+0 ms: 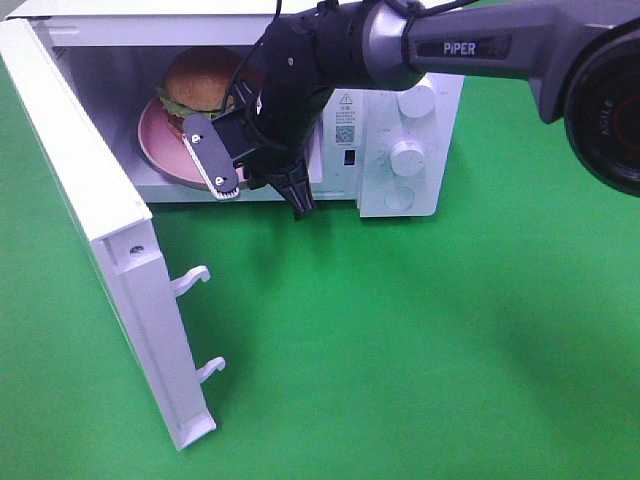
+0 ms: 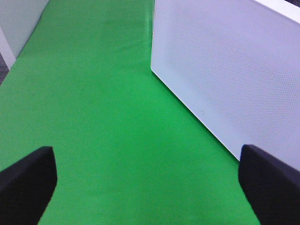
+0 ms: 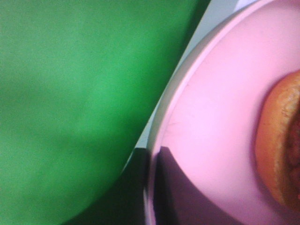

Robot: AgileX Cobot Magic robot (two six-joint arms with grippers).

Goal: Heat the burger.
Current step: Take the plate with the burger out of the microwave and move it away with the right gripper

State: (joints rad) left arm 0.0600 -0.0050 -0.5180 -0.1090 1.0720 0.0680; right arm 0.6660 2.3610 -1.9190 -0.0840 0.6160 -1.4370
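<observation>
Swung wide toward the onlooker, the white microwave door (image 1: 110,270) stands open at the left of the overhead view, two hook latches (image 1: 197,325) jutting from its inner edge above the green cloth (image 1: 420,350) that covers the work surface. Behind it sits the white microwave (image 1: 400,150), its cavity exposed. Inside, the burger (image 1: 200,82) rests on a pink plate (image 1: 160,150), golden bun on top with green lettuce showing at its edge; both sit well within the oven. Just in front of the cavity mouth hangs the right gripper (image 1: 297,200), black fingertips pointing down and drawn together with nothing seen between them, a white bracket with two screws beside it. Its wrist camera looks closely at the pink plate's rim (image 3: 161,131) and a slice of browned bun (image 3: 281,140), with the green cloth alongside. To the right on the microwave's front panel are two round dials (image 1: 408,155) and a warning label with a code square. The dark arm marked PIPER (image 1: 470,45) reaches in from the upper right. The left gripper (image 2: 147,187) appears only in its own wrist view, its black fingers (image 2: 28,180) spread far apart over the green cloth, beside a white perforated panel (image 2: 234,70), gripping nothing.
</observation>
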